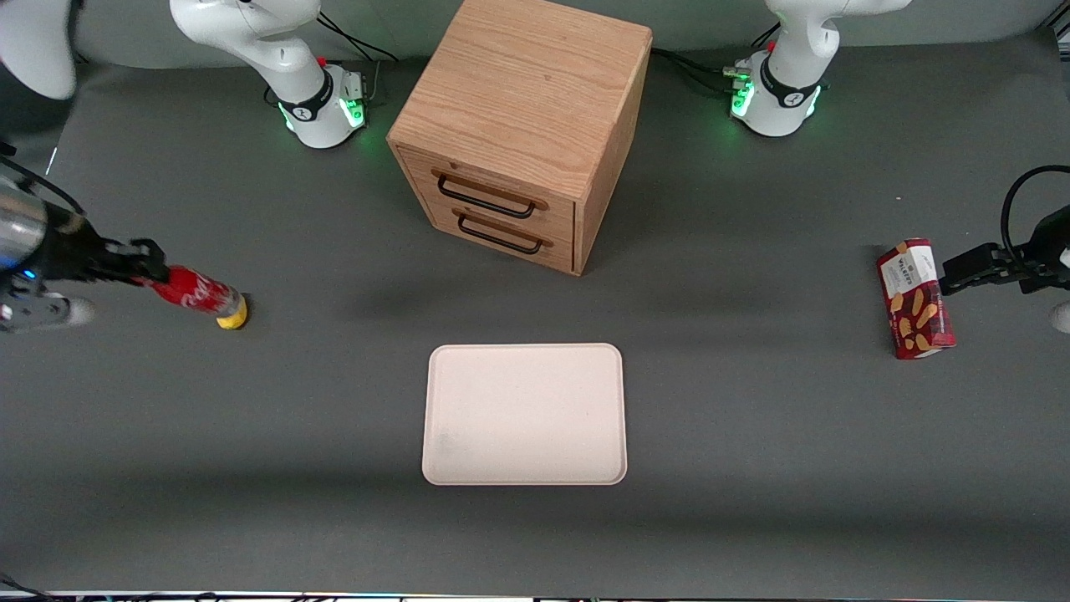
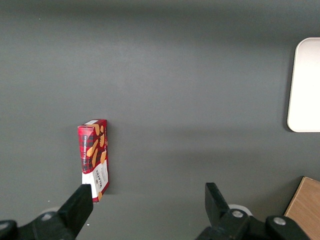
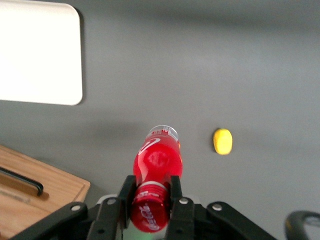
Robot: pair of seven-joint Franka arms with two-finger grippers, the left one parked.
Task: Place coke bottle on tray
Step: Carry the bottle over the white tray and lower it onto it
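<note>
My right gripper (image 1: 157, 272) is at the working arm's end of the table, shut on the red cap and neck of the coke bottle (image 1: 194, 292). The bottle slants out from the fingers with its clear base lowest. In the right wrist view the gripper (image 3: 150, 192) clamps the cap, and the bottle (image 3: 157, 156) points down at the grey table. The cream-white tray (image 1: 525, 414) lies flat near the middle of the table, nearer the front camera than the wooden cabinet, with nothing on it; one end of the tray (image 3: 37, 55) shows in the right wrist view.
A small yellow object (image 1: 232, 316) lies on the table by the bottle's base; in the right wrist view this yellow object (image 3: 223, 141) is apart from the bottle. A wooden two-drawer cabinet (image 1: 522, 125) stands mid-table. A red snack box (image 1: 915, 298) lies toward the parked arm's end.
</note>
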